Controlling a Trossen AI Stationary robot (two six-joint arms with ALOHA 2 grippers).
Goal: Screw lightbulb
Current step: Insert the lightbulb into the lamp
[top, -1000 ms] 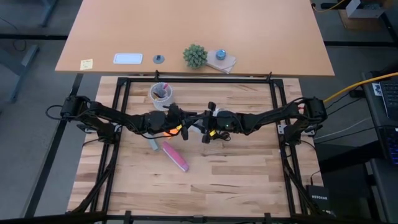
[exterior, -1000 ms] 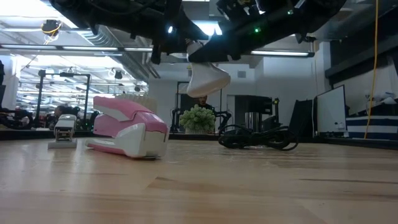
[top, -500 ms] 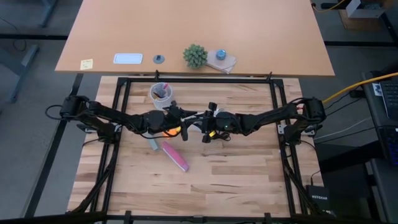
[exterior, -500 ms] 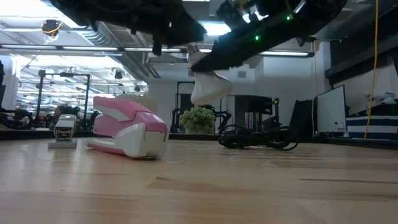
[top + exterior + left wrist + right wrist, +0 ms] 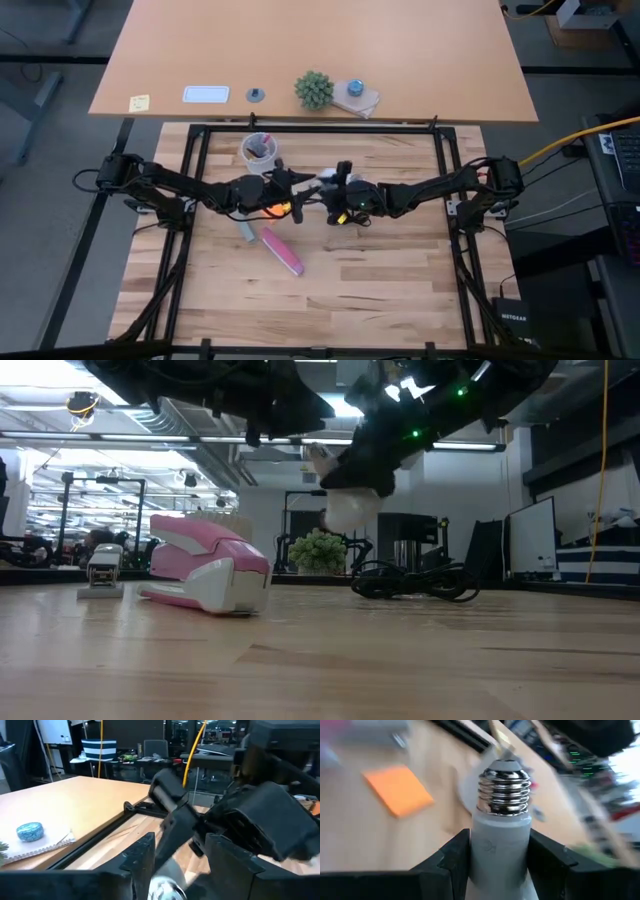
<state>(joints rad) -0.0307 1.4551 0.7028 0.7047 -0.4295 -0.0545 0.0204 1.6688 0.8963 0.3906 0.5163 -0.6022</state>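
Observation:
The white frosted lightbulb sits in my right gripper, its grey screw base pointing away from the wrist. In the low view the lightbulb hangs well above the table under that gripper. My left gripper faces it at mid-table, with the bulb's shiny round metal screw base showing between its fingers. In the high view the two grippers almost meet, and the bulb shows white between them. The right arm's gripper body fills the left wrist view. My right gripper pinches the bulb's white neck, just below the screw base, between its two fingers. The bulb lies along the fingers and is lifted clear of the table. My left gripper is part open and holds nothing, clear of the table.
A pink stapler and a small grey piece lie nearer the table's near edge. An orange note lies under the left gripper. A white cup with pens stands far left. A black cord lies on the table.
My right gripper has turned about its wrist with the lightbulb and gone a little toward the table's far edge and away from the left gripper. In the low view the bulb has swung round and now hangs lower, its round end down.

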